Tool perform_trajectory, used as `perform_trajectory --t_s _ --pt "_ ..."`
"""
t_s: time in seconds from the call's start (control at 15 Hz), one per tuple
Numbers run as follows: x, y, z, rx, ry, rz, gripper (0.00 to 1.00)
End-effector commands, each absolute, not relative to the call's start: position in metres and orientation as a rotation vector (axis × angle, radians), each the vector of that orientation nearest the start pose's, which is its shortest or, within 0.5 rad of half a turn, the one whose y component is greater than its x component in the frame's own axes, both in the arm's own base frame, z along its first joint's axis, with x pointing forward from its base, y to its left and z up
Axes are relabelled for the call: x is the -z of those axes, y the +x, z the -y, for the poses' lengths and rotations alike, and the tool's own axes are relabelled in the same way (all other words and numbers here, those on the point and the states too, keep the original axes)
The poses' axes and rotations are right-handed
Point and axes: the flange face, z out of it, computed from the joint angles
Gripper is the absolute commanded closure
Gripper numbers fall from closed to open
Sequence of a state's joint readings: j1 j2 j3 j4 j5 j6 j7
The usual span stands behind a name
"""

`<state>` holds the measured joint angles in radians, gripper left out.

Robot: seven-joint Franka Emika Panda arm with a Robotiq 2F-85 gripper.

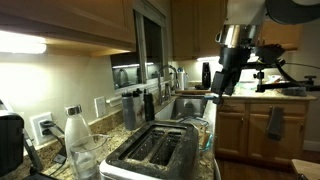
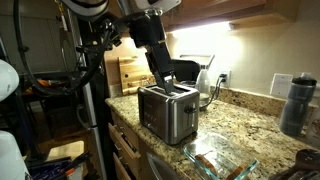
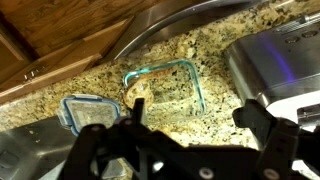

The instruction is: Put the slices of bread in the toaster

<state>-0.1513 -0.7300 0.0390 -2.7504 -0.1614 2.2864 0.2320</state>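
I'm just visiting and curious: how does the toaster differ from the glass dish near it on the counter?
The toaster is opaque brushed silver metal; the glass dish is see-through. The toaster stands tall and boxy; the glass dish is low and shallow. The toaster has narrow dark slots on top; the glass dish is wide open. Both rest on the speckled counter.

Our single arm (image 1: 243, 20) reaches down beside the toaster (image 1: 155, 150), and the wrist (image 1: 234, 38) is bent so that the tool (image 2: 164, 82) points downward at a slant. In the second exterior view the tool seems to hang in front of the toaster, apart from it as far as we can tell. In the wrist view the two fingers (image 3: 265, 125) stand far apart, the jaws spread wide, and nothing is between them.
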Motion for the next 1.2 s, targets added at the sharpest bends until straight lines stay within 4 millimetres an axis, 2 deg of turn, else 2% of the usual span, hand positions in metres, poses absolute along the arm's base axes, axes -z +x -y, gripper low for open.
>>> perform_trajectory --t_s 0.0,0.67,1.13 --pt "-0.443 0.350 0.061 0.448 -3.279 -0.413 0.00" --pt "-0.420 0.376 0.108 0.367 -3.352 -0.306 0.00" --pt "-0.404 0.411 0.151 0.338 -3.305 -0.301 0.00"
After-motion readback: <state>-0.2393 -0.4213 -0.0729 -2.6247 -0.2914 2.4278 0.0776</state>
